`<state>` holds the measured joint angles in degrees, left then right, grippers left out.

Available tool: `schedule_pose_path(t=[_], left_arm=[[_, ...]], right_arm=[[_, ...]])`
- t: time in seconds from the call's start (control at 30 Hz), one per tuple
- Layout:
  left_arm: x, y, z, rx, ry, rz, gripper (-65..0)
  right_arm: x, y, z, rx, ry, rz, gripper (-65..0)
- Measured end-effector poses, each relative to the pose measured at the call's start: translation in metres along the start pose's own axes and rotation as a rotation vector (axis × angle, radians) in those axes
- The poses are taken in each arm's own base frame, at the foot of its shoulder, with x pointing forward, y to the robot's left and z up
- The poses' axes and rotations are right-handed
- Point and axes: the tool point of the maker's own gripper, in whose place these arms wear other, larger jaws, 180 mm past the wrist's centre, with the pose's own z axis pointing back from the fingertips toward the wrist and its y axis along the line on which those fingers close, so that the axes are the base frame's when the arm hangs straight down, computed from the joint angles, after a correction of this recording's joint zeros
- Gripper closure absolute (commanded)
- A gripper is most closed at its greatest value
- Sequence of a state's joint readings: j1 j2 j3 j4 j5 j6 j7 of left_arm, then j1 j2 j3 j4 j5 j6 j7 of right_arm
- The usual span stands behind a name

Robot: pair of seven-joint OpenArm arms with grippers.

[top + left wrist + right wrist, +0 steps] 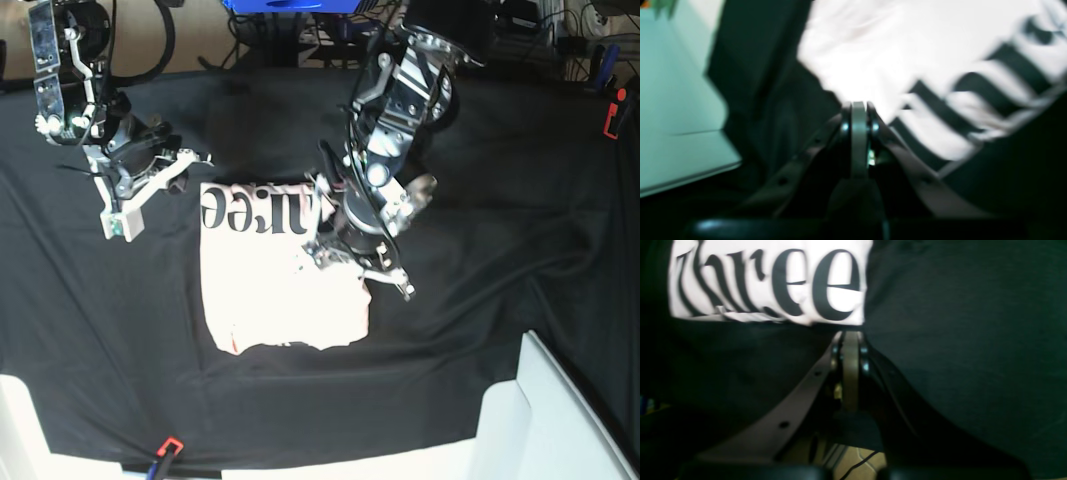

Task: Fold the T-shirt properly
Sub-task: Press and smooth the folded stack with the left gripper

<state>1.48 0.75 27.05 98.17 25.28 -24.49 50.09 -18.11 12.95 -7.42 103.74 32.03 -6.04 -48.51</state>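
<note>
One T-shirt (285, 290), pale pink, folded into a small block, lying flat in the middle of the black-clothed counter (500, 250). Black "ree" letters up at its far edge. Two tools: left tool (858, 105) clenched tight at the shirt's edge, no cloth seen between its tips; right tool (850, 335) clenched too, empty, just beside the shirt's corner.

Both arms low, left gripper (858, 106) and right gripper (850, 335) closed.

A black table cloth (520, 200) covers the table, with cables (300, 40) on the floor behind it.
</note>
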Motion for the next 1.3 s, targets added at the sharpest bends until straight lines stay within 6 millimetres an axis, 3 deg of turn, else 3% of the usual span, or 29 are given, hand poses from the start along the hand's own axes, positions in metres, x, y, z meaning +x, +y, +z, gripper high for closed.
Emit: schedule_pose_path(t=[0.1, 0.2, 0.43, 0.57, 0.73, 1.0, 1.07, 1.2, 1.3], left_arm=[[0.011, -0.005, 0.001, -0.030, -0.088, 0.042, 0.0], [0.007, -0.012, 0.001, -0.046, -0.079, 0.046, 0.0], [-0.024, -0.041, -0.015, -0.125, 0.016, 0.043, 0.0], [-0.028, -0.047, -0.014, -0.136, 0.021, 0.045, 0.0], [-0.055, -0.062, -0.015, -0.170, 0.084, 0.026, 0.0], [-0.080, -0.075, -0.014, -0.204, 0.140, 0.017, 0.0], [-0.070, -0.068, -0.004, -0.176, 0.107, 0.020, 0.0], [-0.019, -0.032, 0.013, -0.084, -0.044, 0.040, 0.0], [-0.008, -0.014, 0.008, -0.049, -0.061, 0.031, 0.0]], right_arm=[[0.000, 0.001, 0.000, 0.003, -0.001, -0.003, -0.3], [0.000, 0.002, 0.000, 0.006, -0.001, -0.007, -0.3], [0.000, 0.000, 0.000, 0.002, -0.001, -0.009, -0.3], [0.000, 0.000, 0.000, 0.002, -0.001, -0.009, -0.3], [0.000, 0.000, 0.000, 0.002, -0.002, -0.009, -0.3], [0.001, -0.001, 0.000, -0.001, -0.002, -0.006, -0.3], [0.001, -0.001, 0.000, 0.000, -0.003, -0.006, -0.3], [0.004, -0.001, 0.000, 0.000, -0.008, -0.004, -0.3], [0.003, -0.001, 0.000, 0.000, -0.006, -0.003, -0.3]])
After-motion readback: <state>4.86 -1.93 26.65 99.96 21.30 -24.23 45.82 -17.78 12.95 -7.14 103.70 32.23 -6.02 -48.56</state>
